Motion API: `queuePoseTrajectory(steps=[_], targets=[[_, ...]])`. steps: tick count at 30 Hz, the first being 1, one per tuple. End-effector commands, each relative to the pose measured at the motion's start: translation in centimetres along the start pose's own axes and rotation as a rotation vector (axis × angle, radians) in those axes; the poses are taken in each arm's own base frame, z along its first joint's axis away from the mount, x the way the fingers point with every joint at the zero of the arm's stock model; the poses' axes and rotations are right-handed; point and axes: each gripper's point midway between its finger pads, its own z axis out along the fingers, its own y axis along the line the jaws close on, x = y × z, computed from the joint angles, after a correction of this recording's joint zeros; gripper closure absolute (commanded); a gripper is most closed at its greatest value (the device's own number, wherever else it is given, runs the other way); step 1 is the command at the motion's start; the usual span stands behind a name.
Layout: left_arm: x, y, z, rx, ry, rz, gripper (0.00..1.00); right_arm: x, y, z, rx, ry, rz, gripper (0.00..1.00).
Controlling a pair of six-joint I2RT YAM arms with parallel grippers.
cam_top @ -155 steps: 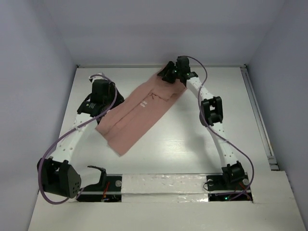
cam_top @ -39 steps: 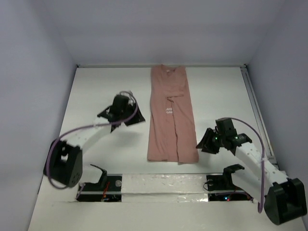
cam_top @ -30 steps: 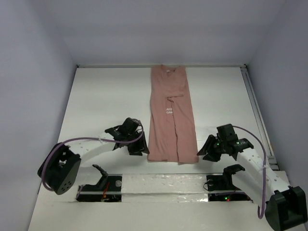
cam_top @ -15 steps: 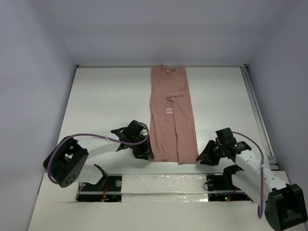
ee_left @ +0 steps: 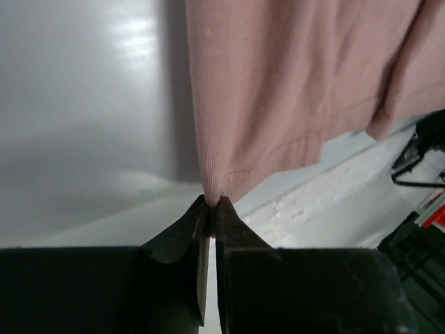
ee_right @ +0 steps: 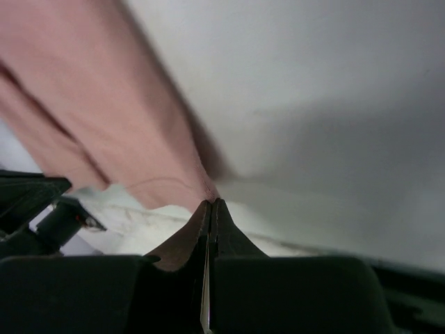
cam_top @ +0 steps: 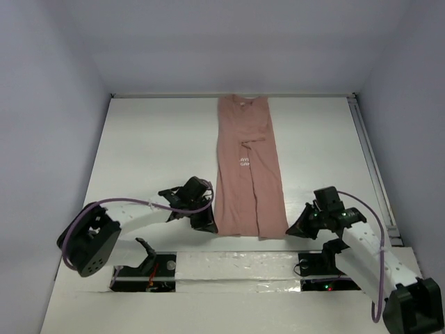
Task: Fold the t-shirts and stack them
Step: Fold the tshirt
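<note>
One dusty-pink t-shirt [cam_top: 248, 167] lies in a long narrow strip down the middle of the table, sleeves folded in, collar at the far end and small white lettering mid-way. My left gripper [cam_top: 208, 224] is shut on the near left hem corner of the t-shirt [ee_left: 271, 90]; cloth shows pinched between the tips of that left gripper [ee_left: 213, 203]. My right gripper [cam_top: 290, 229] is shut on the near right hem corner, where the t-shirt [ee_right: 104, 104] ends at the tips of the right gripper [ee_right: 211, 203].
A white foam strip [cam_top: 236, 264] runs along the near edge between the two arm bases. A metal rail [cam_top: 372, 167] lines the table's right side. Grey walls enclose the left, right and far sides.
Both arms came down to the near hem. The jaws of both grippers, open half a second ago, have shut on the two near corners. The t-shirt lies where it did one second ago.
</note>
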Motion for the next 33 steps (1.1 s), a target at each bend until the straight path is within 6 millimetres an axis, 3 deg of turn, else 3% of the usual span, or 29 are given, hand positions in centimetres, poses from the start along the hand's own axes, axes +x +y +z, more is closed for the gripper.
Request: queuePoseTrajectory(steps=[1, 3, 6, 7, 9, 10, 12, 13, 15, 16, 18, 19, 21, 22, 23, 24, 25, 26, 28, 29, 30, 32, 33], targets=[[3.0, 0.1, -1.9, -0.009, 0.072, -0.031, 1.00, 1.7, 1.6, -3.5, -0.046, 0.044, -0.056, 1.00], [3.7, -1.3, -3.2, 0.043, 0.086, -0.055, 1.00, 2.6, 1.8, -5.2, -0.029, 0.068, -0.062, 1.00], [2.8, -2.5, -5.3, 0.039, 0.031, -0.069, 1.00, 1.6, 2.8, -6.8, -0.028, 0.005, -0.091, 1.00], [1.7, -3.9, -6.4, 0.046, -0.008, -0.054, 1.00, 0.6, 4.3, -8.1, -0.052, -0.047, -0.119, 1.00], [-0.2, -4.8, -6.9, 0.028, -0.061, -0.053, 1.00, -1.3, 5.3, -8.5, -0.015, -0.095, -0.146, 1.00], [-1.8, -6.2, -7.7, 0.053, -0.103, -0.047, 1.00, -2.4, 6.3, -8.7, -0.025, -0.127, -0.170, 1.00], [-4.2, -6.5, -7.8, 0.025, -0.160, -0.049, 1.00, -5.1, 8.2, -8.9, -0.001, -0.185, -0.217, 1.00], [-6.0, -7.7, -8.7, 0.042, -0.208, -0.023, 1.00, -6.6, 9.4, -8.9, -0.012, -0.231, -0.245, 1.00], [-9.7, -7.1, -9.2, 0.015, -0.281, -0.045, 1.00, -9.2, 11.5, -9.4, -0.009, -0.306, -0.296, 1.00], [-12.0, -7.9, -10.2, 0.022, -0.340, -0.034, 1.00, -10.7, 12.4, -8.5, 0.002, -0.311, -0.311, 1.00], [-15.7, -6.4, -10.3, -0.025, -0.388, -0.038, 1.00, -13.1, 14.7, -8.5, -0.017, -0.361, -0.342, 1.00], [-17.9, -7.4, -11.4, -0.010, -0.441, -0.021, 1.00, -14.6, 15.2, -7.3, 0.000, -0.354, -0.339, 1.00], [-20.9, -5.9, -10.9, -0.081, -0.465, -0.017, 1.00, -16.5, 16.5, -6.7, 0.005, -0.389, -0.357, 1.00], [-22.8, -7.2, -11.9, -0.054, -0.506, 0.005, 1.00, -18.1, 18.1, -7.1, -0.024, -0.426, -0.362, 1.00], [-23.7, -7.6, -11.7, -0.057, -0.514, 0.019, 1.00, -19.3, 18.1, -5.8, -0.003, -0.410, -0.351, 1.00], [-24.9, -6.6, -10.5, -0.099, -0.502, 0.018, 1.00, -20.1, 18.7, -5.5, -0.002, -0.421, -0.357, 1.00], [-26.4, -7.9, -11.1, -0.081, -0.528, 0.040, 1.00, -21.7, 20.1, -5.9, -0.025, -0.458, -0.364, 1.00], [-27.4, -7.8, -10.9, -0.087, -0.531, 0.041, 1.00, -23.0, 19.9, -4.8, -0.001, -0.448, -0.349, 1.00], [-30.0, -7.3, -9.0, -0.119, -0.522, 0.041, 1.00, -25.3, 21.0, -3.8, -0.002, -0.460, -0.357, 1.00], [-30.7, -8.1, -9.8, -0.101, -0.547, 0.050, 1.00, -26.3, 21.7, -4.9, -0.018, -0.491, -0.352, 1.00], [-31.4, -7.7, -8.4, -0.117, -0.532, 0.043, 1.00, -26.9, 21.5, -3.2, -0.001, -0.459, -0.352, 1.00], [-33.6, -7.6, -9.1, -0.119, -0.577, 0.026, 1.00, -28.6, 22.8, -3.2, -0.014, -0.479, -0.362, 1.00], [-34.1, -7.1, -7.7, -0.127, -0.558, 0.021, 1.00, -29.7, 22.1, -1.8, 0.011, -0.460, -0.351, 1.00]])
